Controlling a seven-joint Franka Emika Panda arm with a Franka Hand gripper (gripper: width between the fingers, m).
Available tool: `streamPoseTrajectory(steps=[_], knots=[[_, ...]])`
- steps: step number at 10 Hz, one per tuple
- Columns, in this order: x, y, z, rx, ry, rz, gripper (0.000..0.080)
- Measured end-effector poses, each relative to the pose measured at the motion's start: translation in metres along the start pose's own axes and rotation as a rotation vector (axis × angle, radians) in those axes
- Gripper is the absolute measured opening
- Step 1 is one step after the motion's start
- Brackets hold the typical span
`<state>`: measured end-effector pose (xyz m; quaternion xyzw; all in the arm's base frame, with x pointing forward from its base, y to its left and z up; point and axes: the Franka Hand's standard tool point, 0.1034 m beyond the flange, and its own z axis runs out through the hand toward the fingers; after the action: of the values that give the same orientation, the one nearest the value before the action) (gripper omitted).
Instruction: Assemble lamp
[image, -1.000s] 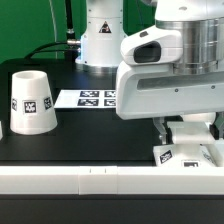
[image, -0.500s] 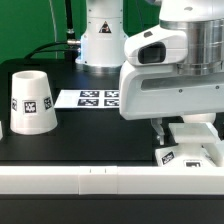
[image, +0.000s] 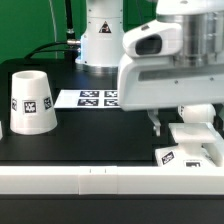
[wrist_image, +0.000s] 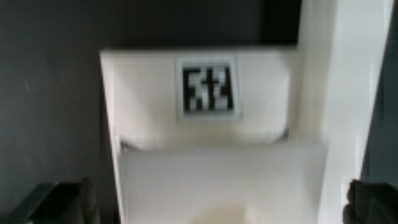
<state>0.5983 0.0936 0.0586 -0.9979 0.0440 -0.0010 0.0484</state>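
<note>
Currently, the white Panda arm (image: 165, 75) hangs in the upper part of the exterior view's right, with its wrist turned so that the hand points straight down at the black table (image: 95, 135). The two-finger gripper (wrist_image: 210, 203) is spread wide. In the wrist view its dark fingers (wrist_image: 54, 200) sit far apart at opposite edges of the picture, and nothing is clamped between them.

The flat square white plastic base (image: 190, 152) lies directly under the hand, near the front edge of the table on the exterior view's right. It carries a black-and-white square tag (image: 167, 155) on the face turned toward the exterior view's left. In the wrist view a white part with a tag fills the space between the spread fingers. Whether the fingertips touch the base cannot be determined. In the exterior view, the one visible finger ends just beside the base's raised middle section, with a gap showing.

The cup-like tapered white plastic shade (image: 33, 100) stands with its narrow end up on the exterior view's left, well apart from the base and the hand, its tag facing the camera. The marker board (image: 92, 97) lies flat between the shade and the arm, farther back. A white rail (image: 60, 181) runs along the front of the table. The white robot pedestal (image: 100, 40) stands at the rear.
</note>
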Motion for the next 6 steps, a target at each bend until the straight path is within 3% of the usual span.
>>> streamPoseTrajectory(steps=[2,5,6], knots=[[-0.024,-0.015,-0.002,0.001,-0.014,0.026,0.0699],[-0.060,-0.044,0.008,-0.001,-0.031,0.030,0.0699],[-0.063,-0.046,0.011,0.004,-0.004,0.021,0.0699]])
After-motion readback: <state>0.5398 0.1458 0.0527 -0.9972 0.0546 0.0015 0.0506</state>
